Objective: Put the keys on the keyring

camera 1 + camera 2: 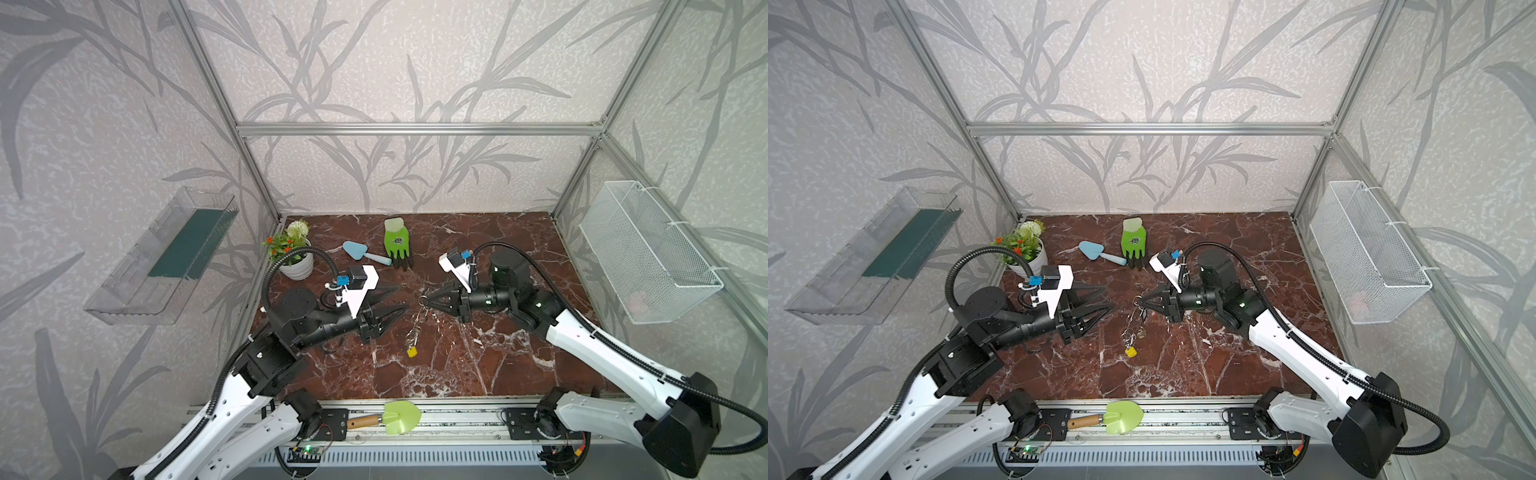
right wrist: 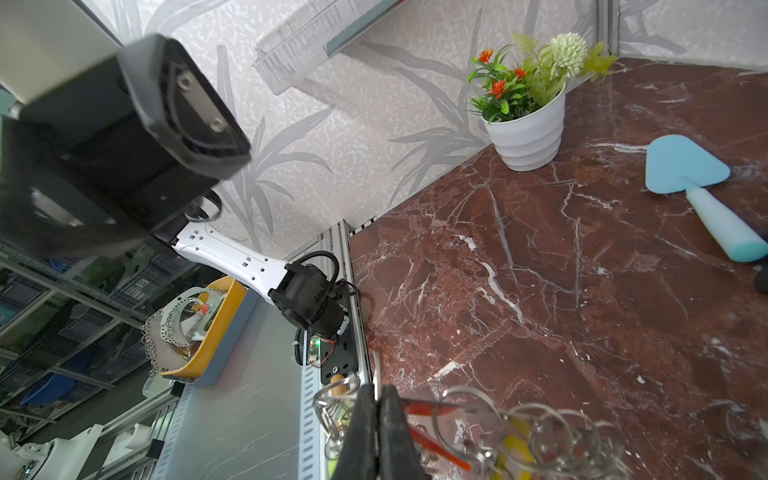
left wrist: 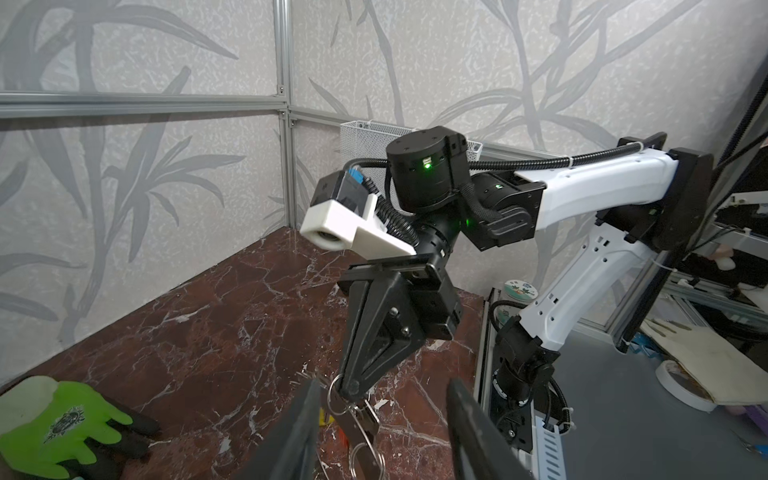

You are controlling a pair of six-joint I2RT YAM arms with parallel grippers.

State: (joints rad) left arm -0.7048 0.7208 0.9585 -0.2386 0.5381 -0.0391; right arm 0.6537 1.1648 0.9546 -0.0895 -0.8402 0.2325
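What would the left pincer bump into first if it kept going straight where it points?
Probably the keys held by the shut right pincer. The open left pincer points at the bunch's top, close ahead; depth is unclear, so it might touch the right pincer's tip instead.

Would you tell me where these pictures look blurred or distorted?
Right wrist view: the keys sit near the lens, out of focus. Left wrist view: the left gripper is blurred. Both top views: the frame posts splay outward, wide-angle.
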